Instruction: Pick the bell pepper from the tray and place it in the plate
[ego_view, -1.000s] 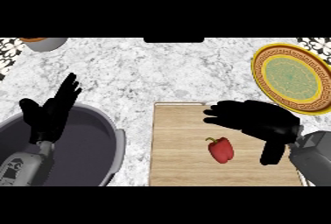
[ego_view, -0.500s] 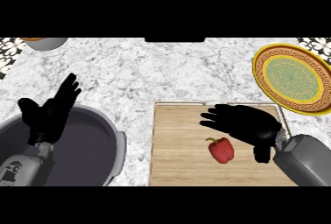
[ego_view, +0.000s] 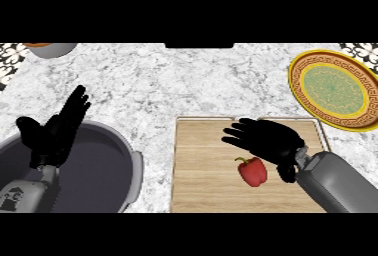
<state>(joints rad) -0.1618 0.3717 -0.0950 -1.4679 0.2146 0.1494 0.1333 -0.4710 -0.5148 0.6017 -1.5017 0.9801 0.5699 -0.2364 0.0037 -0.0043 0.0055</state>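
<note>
The red bell pepper (ego_view: 252, 172) lies on the wooden tray (ego_view: 203, 175). The right hand (ego_view: 269, 141) hovers at its one o'clock, fingers spread wide, holding nothing. The plate (ego_view: 332, 90) sits at two o'clock.

Grey-veined white marble counter (ego_view: 192, 85)

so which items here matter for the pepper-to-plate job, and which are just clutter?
Job: bell pepper, wooden tray, yellow plate, right hand.
Clutter: grey pot, bowl at top left, resting left hand.
</note>
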